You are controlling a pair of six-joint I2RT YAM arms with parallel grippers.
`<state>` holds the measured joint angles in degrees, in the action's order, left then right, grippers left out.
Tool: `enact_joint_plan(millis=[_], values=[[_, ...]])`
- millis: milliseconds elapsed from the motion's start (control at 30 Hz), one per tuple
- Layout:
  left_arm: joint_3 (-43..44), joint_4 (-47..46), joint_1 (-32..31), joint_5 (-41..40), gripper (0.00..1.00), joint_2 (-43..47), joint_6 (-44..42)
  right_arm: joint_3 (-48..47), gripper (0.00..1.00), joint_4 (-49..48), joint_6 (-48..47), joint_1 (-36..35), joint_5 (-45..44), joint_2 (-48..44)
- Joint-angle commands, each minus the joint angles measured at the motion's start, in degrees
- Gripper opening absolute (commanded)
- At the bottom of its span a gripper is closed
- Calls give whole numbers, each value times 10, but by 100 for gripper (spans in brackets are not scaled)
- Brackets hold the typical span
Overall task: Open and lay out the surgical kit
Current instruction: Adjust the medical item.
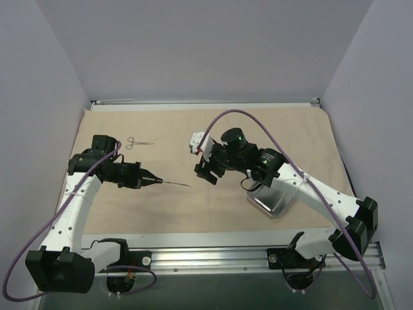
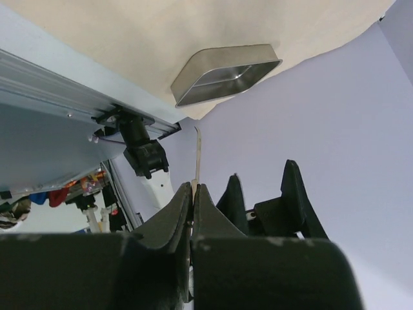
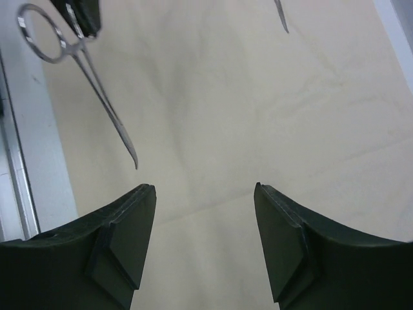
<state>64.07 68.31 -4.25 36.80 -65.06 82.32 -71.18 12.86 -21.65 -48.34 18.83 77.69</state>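
The beige cloth wrap (image 1: 193,129) of the surgical kit lies opened flat and covers almost the whole desk (image 1: 193,239), reaching from the far rail to near the front edge. On its right near part sits the small steel tray (image 1: 274,204), open side up, with the right arm crossing above one corner of it. In the left wrist view the tray looks empty.

The right gripper (image 1: 205,173) hovers over the middle of the cloth. Its jaws are spread apart, with only bare fabric between them in its own wrist view. The left gripper (image 1: 151,179) is over the left half of the cloth, pointing toward the middle. Its jaws are pinched tight on a thin instrument (image 1: 175,185), whose slim metal tip sticks out toward the right gripper without touching it.

A pair of ring-handled forceps (image 1: 139,143) lies flat on the cloth at the far left, apart from both grippers.
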Motion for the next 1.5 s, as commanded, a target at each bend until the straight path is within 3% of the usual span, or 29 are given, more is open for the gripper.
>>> enact_joint_plan(millis=[0, 100, 267, 600, 1300, 1467], values=[[2, 33, -8, 13, 2, 13, 42, -20, 63, -29, -22, -21, 73, -10], [7, 19, -22, 13, 2, 5, 61, -16, 70, -38, -19, -37, 84, -8], [12, 6, -33, 20, 2, 1, 85, -29, 67, -35, -27, -44, 126, 21], [18, -12, -47, 35, 2, 4, 126, -18, 62, -53, -47, -47, 131, 59], [34, -34, -55, 30, 2, -14, 151, 16, 35, -64, -42, -27, 111, 76], [33, -31, -56, 31, 2, -13, 152, -2, 16, -63, -34, -15, 124, 90]])
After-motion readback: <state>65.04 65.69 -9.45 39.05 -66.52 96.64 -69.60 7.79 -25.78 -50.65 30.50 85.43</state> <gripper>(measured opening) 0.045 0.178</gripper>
